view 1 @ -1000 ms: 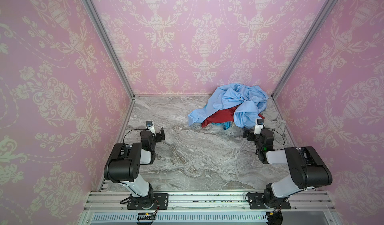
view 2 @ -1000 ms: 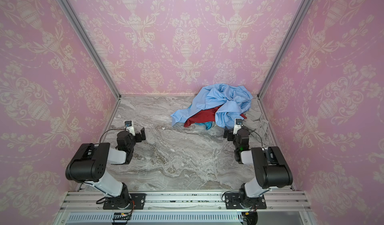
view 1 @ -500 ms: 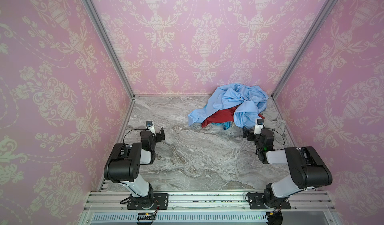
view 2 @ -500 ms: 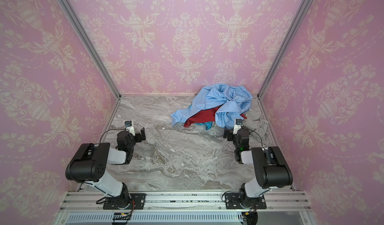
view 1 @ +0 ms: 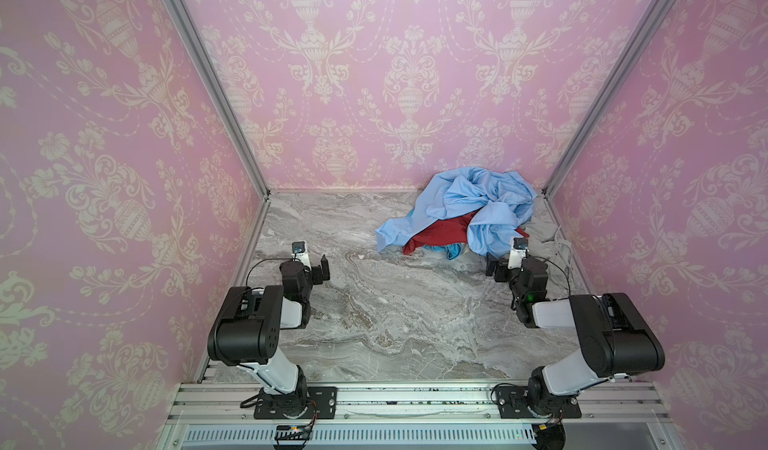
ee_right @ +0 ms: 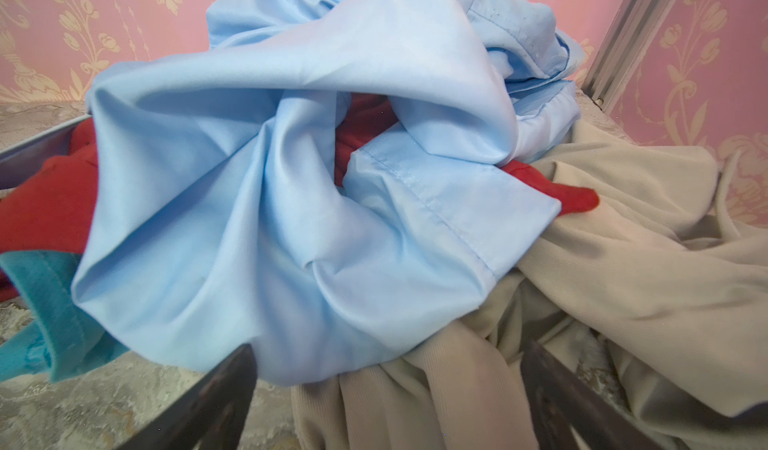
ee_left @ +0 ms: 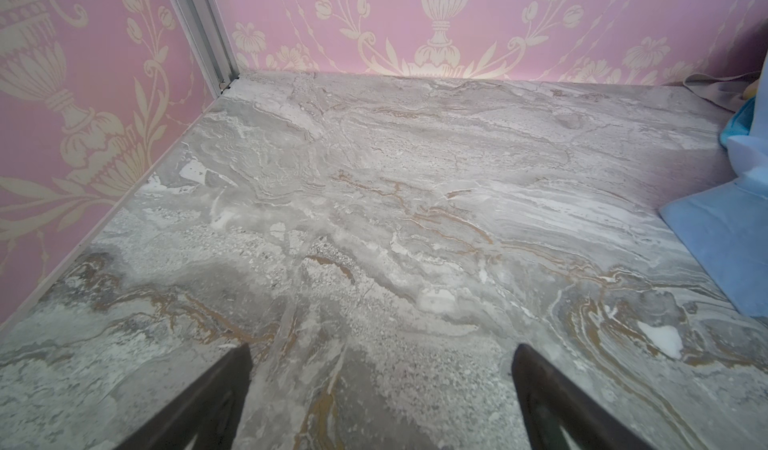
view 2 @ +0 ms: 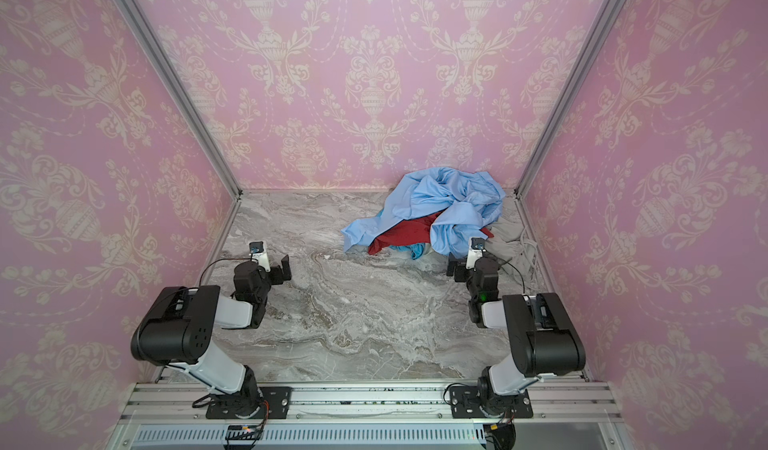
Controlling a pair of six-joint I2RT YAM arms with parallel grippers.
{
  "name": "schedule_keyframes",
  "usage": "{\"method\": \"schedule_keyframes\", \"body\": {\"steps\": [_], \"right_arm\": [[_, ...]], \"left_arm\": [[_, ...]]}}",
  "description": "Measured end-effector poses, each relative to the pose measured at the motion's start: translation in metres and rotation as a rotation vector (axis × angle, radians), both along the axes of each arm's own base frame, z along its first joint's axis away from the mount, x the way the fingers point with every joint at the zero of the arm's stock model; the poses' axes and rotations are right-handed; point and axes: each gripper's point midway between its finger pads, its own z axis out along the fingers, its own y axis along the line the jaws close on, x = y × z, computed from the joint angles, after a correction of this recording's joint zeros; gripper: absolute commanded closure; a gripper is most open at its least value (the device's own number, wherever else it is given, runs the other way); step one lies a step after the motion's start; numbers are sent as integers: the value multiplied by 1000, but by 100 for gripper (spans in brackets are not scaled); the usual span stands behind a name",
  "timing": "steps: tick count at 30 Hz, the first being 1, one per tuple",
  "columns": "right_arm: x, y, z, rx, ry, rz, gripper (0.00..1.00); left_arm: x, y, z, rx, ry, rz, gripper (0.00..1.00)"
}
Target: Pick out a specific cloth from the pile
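Right wrist view alone shows stitching along the cloth [ee_right: 45,302].

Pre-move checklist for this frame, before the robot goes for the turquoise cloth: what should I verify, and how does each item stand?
1. Right gripper open and empty: ok.
2. Left gripper open and empty, over bare table: ok.
3. Turquoise cloth visible: ok, a small part shows at the pile's near edge.
4. Turquoise cloth free to pull: not ok, the dark red cloth and pale blue garment lie over it.
5. Right gripper lined up on it: not ok, the jaws face the pale blue garment.
6. How much of it is buried: cannot tell.
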Motion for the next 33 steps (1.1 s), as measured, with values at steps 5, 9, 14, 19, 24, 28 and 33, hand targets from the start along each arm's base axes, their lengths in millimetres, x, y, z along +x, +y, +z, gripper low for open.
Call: {"method": "schedule_keyframes", "body": {"steps": [5,9,14,19,24,28,33], "right_arm": [[0,0,2,0,-11,0,0],[-4,-1,1,2,-18,-4,0],[-10,-3,3,-1,-26,-15,0],[-17,-8,22,-13,-76,-54,0],[-25,-16,49,-23,-113,-136,0],[-30,-29,71,-1,-129,-227,1],[-32,-39,105,47,-138,-304,2]], "left_arm": [[0,-1,0,-1,1,-3,0],[1,-1,0,-1,1,-4,1],[0,-1,1,-2,7,-3,1],[0,-1,12,-1,5,-3,1],[8,-10,34,27,11,-14,1],[15,-30,62,53,-4,-43,3],[23,-57,97,57,-6,-92,5]]}}
